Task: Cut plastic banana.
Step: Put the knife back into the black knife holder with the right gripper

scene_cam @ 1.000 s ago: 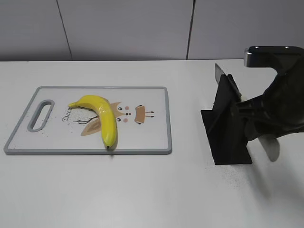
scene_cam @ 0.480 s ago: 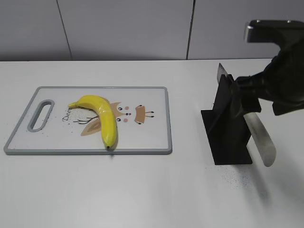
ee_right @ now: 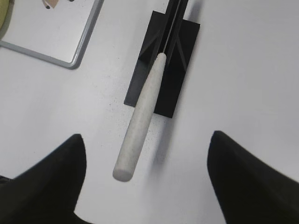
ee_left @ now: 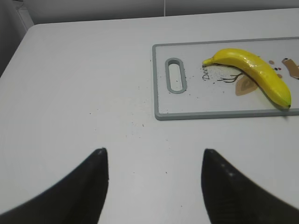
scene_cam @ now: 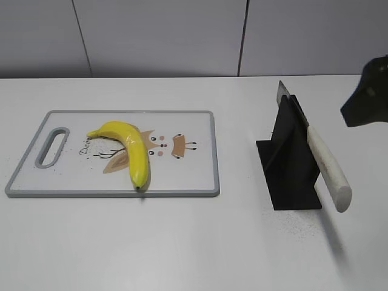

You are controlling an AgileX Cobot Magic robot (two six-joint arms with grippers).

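**Knife waits in its stand as both grippers hang empty over the table**

Nearest to us, in the right wrist view, the right gripper (ee_right: 145,186) hovers with its jaws spread wide and nothing between them, above the pale handle of the knife (ee_right: 138,120). The knife rests tilted in a black knife stand (scene_cam: 290,163), its blade slotted in the stand and its handle jutting down toward the front of the table (scene_cam: 194,242). In the exterior view only a dark corner of the right arm (scene_cam: 367,97) shows at the edge, well apart from the handle.

The left gripper (ee_left: 154,182) likewise hangs released and empty over bare tabletop, near the handle end of the cutting board (ee_left: 161,84).

Farther back, the plastic banana (scene_cam: 128,150) lies whole on the grey-rimmed cutting board, curving from its stem near the slot handle to a dark tip close to the board's front edge.

We judge the banana to be light, stiff and glossy, so likely to slip or roll under a blade. Holding it near the stem end, clear of the cut, looks the sounder choice. The knife would be best gripped around the middle of its handle, which stands free of the stand.
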